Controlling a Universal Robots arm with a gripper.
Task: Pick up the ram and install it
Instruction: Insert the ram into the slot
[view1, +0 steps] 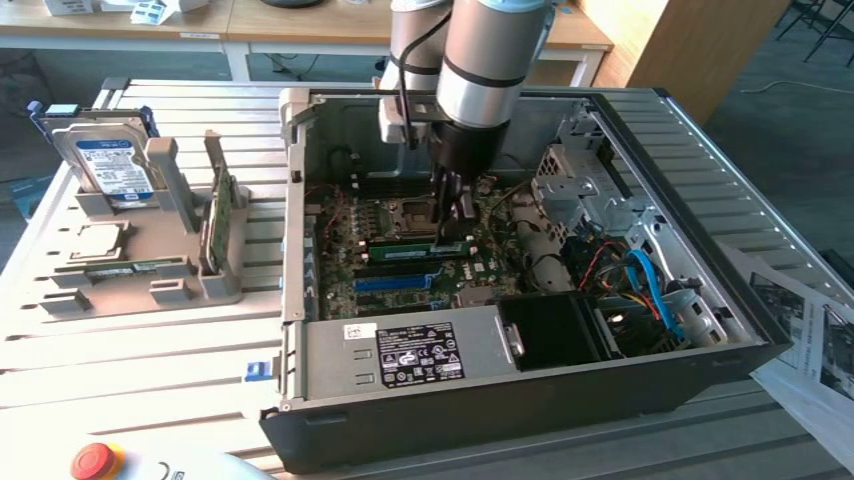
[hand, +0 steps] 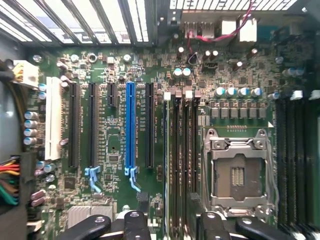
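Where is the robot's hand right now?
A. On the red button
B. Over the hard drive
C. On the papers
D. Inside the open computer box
D: the gripper reaches down inside the open computer case, just above the green motherboard, while the hard drive stands outside the case, off to the exterior view's left.

Glaring white across the slatted table (view1: 134, 350) toward the exterior view's left edge, leaving the computer case (view1: 534, 410) interior dim.
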